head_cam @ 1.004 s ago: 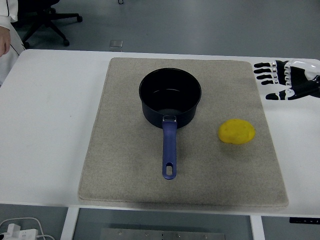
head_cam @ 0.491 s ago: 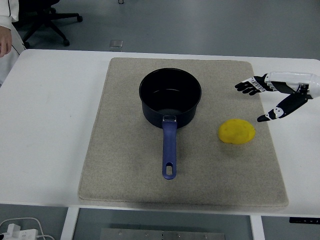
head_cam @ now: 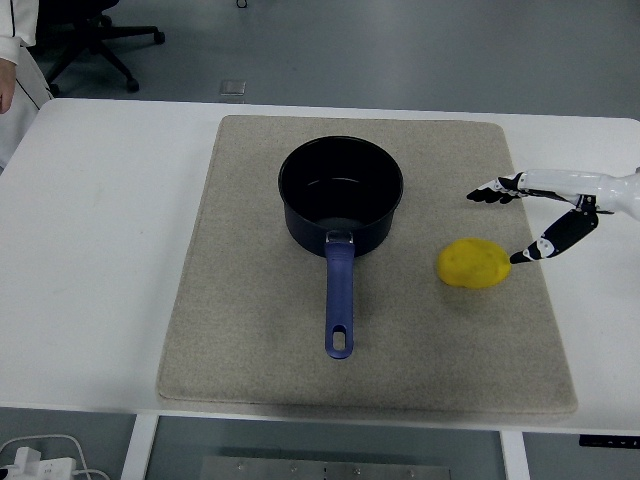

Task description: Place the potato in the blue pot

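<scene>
Moved in from the surface's right edge, open robot hand point(head_cam: 512, 222) now almost touching potato point(head_cam: 473, 263), pot point(head_cam: 340, 195) still empty.

We seem to be in a lab or office: a plain white table point(head_cam: 110, 250) on a smooth grey floor point(head_cam: 400, 50), with a black wheeled office chair point(head_cam: 95, 35) behind.

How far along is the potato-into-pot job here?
Nothing is done yet: the potato lies on the mat, right of the empty blue pot. In hand: the right hand is open beside the potato, thumb tip near it. Left: grasp, lift, drop in pot.
</scene>
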